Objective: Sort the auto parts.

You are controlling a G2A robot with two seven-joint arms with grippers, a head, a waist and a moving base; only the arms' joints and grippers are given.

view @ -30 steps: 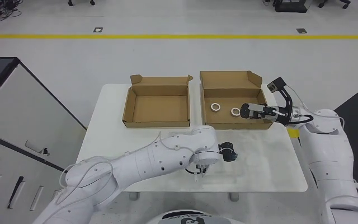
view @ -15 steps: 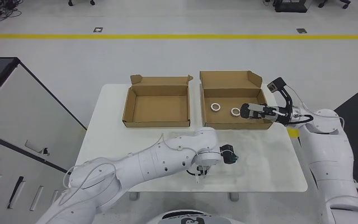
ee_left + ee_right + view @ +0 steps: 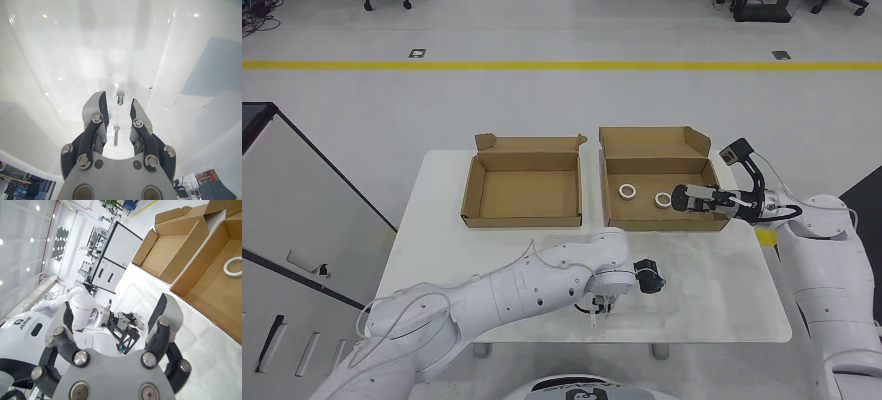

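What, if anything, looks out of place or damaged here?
Nothing stands out. The left box and right box sit square and undamaged, with two rings flat in the right one. A short bolt and a long bolt lie in the tray below the open left end effector.

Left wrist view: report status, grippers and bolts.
Left gripper: jaws open, short bolt just past the tips, long bolt lying under the gripper. Right gripper: jaws open, empty, at the right box. Nothing blocking the short bolt.
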